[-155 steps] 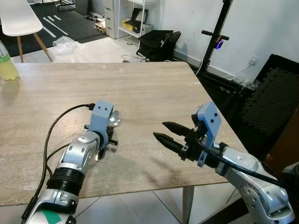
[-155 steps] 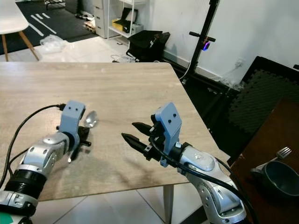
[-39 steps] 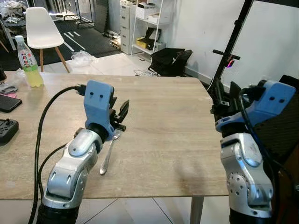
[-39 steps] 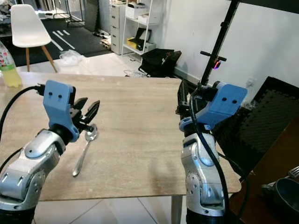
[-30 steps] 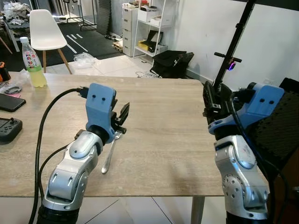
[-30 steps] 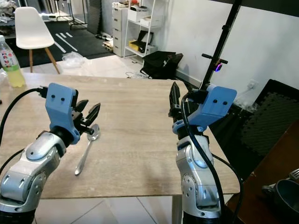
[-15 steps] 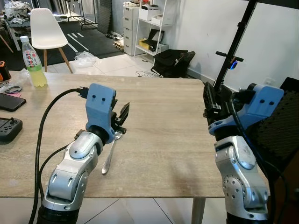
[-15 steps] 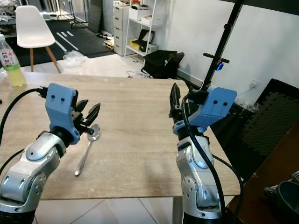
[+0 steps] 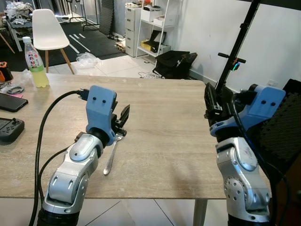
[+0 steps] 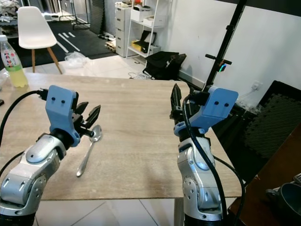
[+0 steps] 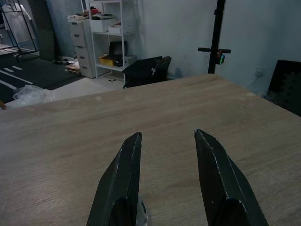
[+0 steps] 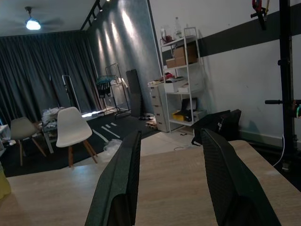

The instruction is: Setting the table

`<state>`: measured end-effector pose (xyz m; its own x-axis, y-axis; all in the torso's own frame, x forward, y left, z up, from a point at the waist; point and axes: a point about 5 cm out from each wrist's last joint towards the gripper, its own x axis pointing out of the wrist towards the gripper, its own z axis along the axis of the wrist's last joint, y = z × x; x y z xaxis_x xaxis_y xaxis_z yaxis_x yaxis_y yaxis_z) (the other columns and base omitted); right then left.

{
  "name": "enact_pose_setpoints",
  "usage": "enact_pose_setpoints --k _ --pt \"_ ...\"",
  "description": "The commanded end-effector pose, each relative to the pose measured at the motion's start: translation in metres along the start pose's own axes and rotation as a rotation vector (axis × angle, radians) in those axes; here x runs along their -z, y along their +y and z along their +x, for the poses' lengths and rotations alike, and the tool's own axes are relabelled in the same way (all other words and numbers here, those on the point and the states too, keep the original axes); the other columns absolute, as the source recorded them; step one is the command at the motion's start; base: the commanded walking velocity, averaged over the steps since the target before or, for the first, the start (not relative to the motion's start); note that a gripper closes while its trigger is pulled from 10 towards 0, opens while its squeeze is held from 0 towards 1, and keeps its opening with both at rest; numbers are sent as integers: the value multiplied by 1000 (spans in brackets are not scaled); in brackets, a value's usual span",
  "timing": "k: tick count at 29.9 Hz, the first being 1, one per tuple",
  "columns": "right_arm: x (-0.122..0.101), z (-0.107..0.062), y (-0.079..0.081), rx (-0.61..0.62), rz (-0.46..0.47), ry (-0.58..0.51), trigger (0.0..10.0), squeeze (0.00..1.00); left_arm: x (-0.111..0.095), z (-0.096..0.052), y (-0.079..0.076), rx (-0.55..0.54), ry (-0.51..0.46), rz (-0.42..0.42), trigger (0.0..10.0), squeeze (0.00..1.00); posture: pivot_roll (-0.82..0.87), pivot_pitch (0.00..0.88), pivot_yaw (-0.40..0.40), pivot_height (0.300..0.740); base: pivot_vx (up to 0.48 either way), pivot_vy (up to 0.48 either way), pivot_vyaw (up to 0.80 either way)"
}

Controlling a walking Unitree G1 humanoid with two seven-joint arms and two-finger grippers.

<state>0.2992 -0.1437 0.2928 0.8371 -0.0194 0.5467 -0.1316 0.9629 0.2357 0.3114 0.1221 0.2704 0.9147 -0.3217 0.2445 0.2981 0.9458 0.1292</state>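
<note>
A spoon [image 9: 112,154] lies flat on the wooden counter [image 9: 164,117], its bowl just under the left pincer [image 9: 123,114], handle running toward 7 o'clock. The left pincer hovers above it with fingers spread and holding nothing. The right pincer [image 10: 176,98] stands raised at 3 o'clock over the counter's right part, also spread and empty. At 10 o'clock, well apart, stands a bottle [image 9: 35,63].

The risk I see: the spoon is thin and flat, so the fingertips may slip over it or push it toward the near edge.
</note>
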Motion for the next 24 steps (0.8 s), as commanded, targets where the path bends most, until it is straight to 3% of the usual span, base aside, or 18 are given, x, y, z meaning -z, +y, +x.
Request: enact_pose_setpoints --k 1,24 --pt "5 -2 -3 12 -1 28 10000 0 0 -1 -3 8 -6 8 10000 0 152 14 -3 740 0 0 0" --pt "6 -1 -3 11 -1 30 10000 0 0 -1 -2 6 -6 8 10000 0 153 17 -4 740 0 0 0"
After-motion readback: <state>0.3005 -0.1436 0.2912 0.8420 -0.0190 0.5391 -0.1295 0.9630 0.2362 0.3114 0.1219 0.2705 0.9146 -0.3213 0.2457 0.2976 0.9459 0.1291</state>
